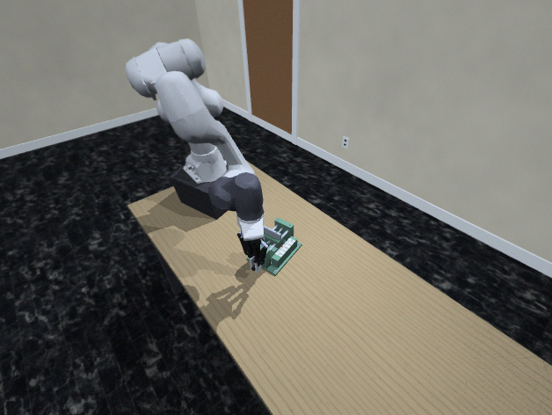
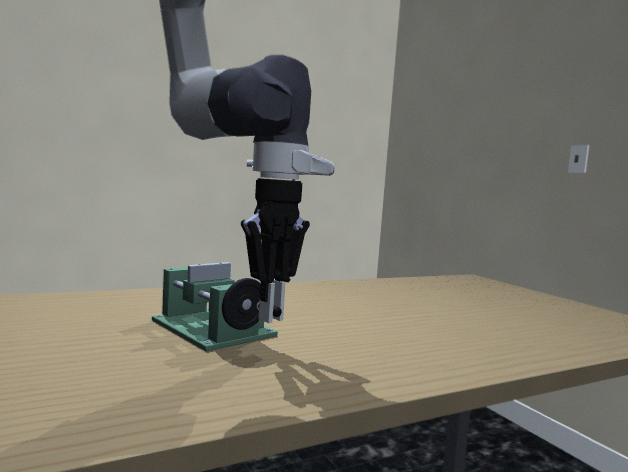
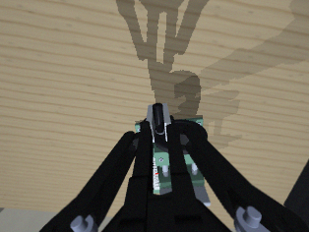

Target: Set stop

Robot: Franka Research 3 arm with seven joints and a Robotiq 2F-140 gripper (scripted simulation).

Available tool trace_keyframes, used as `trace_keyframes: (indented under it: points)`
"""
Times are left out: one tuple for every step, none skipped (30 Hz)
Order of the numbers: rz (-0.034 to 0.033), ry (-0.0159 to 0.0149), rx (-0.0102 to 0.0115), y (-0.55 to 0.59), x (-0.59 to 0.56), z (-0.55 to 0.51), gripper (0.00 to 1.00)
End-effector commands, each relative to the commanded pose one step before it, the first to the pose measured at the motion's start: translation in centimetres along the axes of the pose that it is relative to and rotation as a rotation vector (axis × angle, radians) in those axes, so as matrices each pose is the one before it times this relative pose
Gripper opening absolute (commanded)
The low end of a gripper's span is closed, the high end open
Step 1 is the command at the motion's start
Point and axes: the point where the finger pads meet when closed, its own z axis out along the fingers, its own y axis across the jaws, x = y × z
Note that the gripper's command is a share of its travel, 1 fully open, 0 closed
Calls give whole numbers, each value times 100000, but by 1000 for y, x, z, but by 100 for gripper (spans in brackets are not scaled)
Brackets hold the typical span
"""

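Nearest in the exterior view, the front edge of the wooden surface [image 1: 357, 289] [image 2: 456, 329] [image 3: 59, 64] runs across the frame, with shadows of the arm and its fingers [image 1: 251, 263] [image 2: 268, 304] behind it. The fingers point down beside the green fixture and are nearly together, only a narrow gap open, closed on the black crank handle [image 2: 277, 311] [image 3: 157, 115]. That handle belongs to the black handwheel [image 2: 233, 304] [image 3: 199, 129], which stands upright against the outer face of the near end block [image 2: 218, 314]. The handle is at the side of the wheel, so the fingers sit off to one side of its hub.

Past the wheel, the green base plate [image 1: 298, 248] [image 2: 177, 327] lies flat on the surface. Rods [image 2: 204, 294] [image 3: 194, 168] cross above it, and the stop, a green carriage with an upright grey plate [image 1: 272, 232] [image 2: 209, 272] [image 3: 202, 197], rides on them between the two end blocks, closer to the far block [image 1: 285, 224] [image 2: 172, 291]. Along one side is a white scale [image 1: 285, 250] [image 3: 155, 182] with a small red mark [image 1: 281, 245] [image 3: 156, 173]; its figures are too small to read, so the setting cannot be told. Pale walls stand beyond.
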Motion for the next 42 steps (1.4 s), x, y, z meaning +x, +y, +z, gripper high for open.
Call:
trace_keyframes:
  points:
    - [1074, 88, 85, 443, 76, 1053, 4]
    - [0, 0, 0, 222, 0, 292, 4]
    - [0, 0, 0, 259, 0, 277, 4]
    - [0, -1, 0, 288, 0, 245, 4]
    - [0, 1, 0, 273, 1, 165, 4]
    - [0, -1, 0, 265, 0, 141, 4]
    - [0, 1, 0, 245, 0, 92, 4]
    - [0, -1, 0, 240, 0, 79, 4]
    - [0, 1, 0, 225, 1, 42, 4]
    - [0, -1, 0, 224, -1, 41, 4]
    - [0, 1, 0, 209, 1, 5, 4]
    - [0, 0, 0, 0, 0, 0, 4]
    - [0, 0, 0, 0, 0, 0, 4]
    - [0, 0, 0, 207, 0, 2, 4]
    - [0, 0, 0, 202, 0, -10, 4]
    - [0, 1, 0, 192, 1, -32, 4]
    - [0, -1, 0, 191, -1, -32, 4]
    - [0, 0, 0, 183, 0, -51, 4]
    - [0, 0, 0, 177, 0, -63, 4]
    - [0, -1, 0, 176, -1, -62, 4]
    - [0, 1, 0, 166, 1, -86, 4]
    - [0, 0, 0, 162, 0, -92, 4]
    - [0, -1, 0, 162, -1, -91, 4]
    - [0, 1, 0, 149, 1, -120, 4]
    - [0, 0, 0, 147, 0, -121, 4]
    - [0, -1, 0, 142, -1, -122, 4]
    - [0, 0, 0, 115, 1, -135, 4]
    - [0, 0, 0, 114, 0, -133, 4]
    - [0, 0, 0, 0, 0, 0, 4]
    - [0, 0, 0, 0, 0, 0, 4]
    - [0, 0, 0, 110, -1, -133, 4]
    - [0, 0, 0, 83, 1, -141, 4]
    - [0, 0, 0, 83, 0, -140, 4]
    - [0, 0, 0, 83, 0, -139, 4]
    - [0, 0, 0, 58, 0, -146, 4]
    - [0, 0, 0, 54, 0, -146, 4]
    - [0, 0, 0, 54, 0, -144, 4]
    - [0, 0, 0, 43, 0, -147, 4]
    - [0, 0, 0, 28, 0, -151, 4]
    - [0, 0, 0, 28, 0, -149, 4]
    - [-1, 0, 0, 28, 0, -148, 4]
    - [1, 0, 0, 3, 0, -156, 4]
